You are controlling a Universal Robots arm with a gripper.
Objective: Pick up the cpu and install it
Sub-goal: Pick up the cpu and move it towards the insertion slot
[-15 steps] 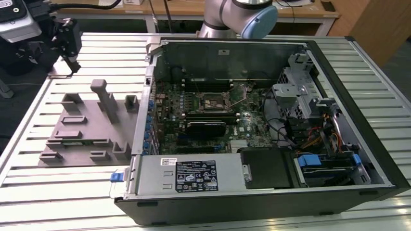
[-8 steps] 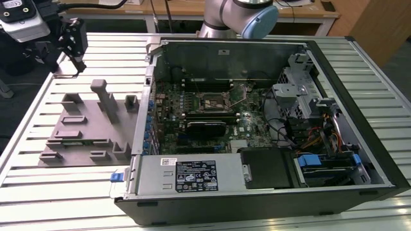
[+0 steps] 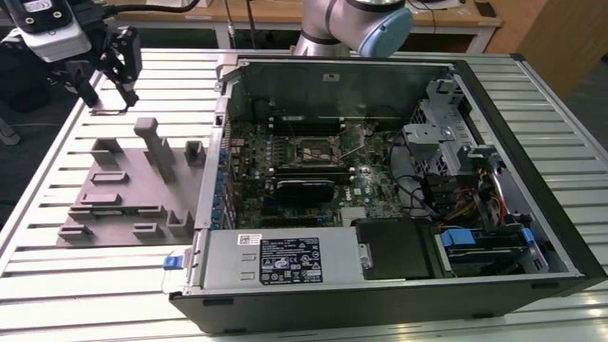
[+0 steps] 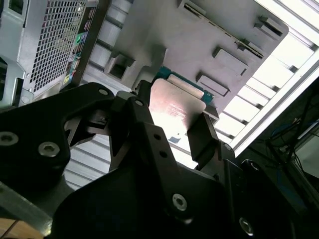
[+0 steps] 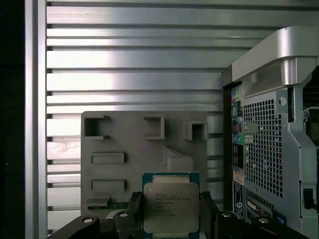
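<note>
The gripper pinches the cpu by two edges between its fingers, up in the air over the table's far corner, beside the grey tray. The hold is thin. I think a bump could make the cpu slip and fall.

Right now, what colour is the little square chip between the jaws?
The chip is silvery-grey on top with a teal-green border, clearest in the first wrist view.

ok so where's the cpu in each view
First wrist view: cpu between the fingers, grey tray behind it.
Second wrist view: cpu between the same fingers.
Exterior view: too small to tell; look at the gripper, exterior view's upper left.
Shared landmark: the grey tray.
</note>
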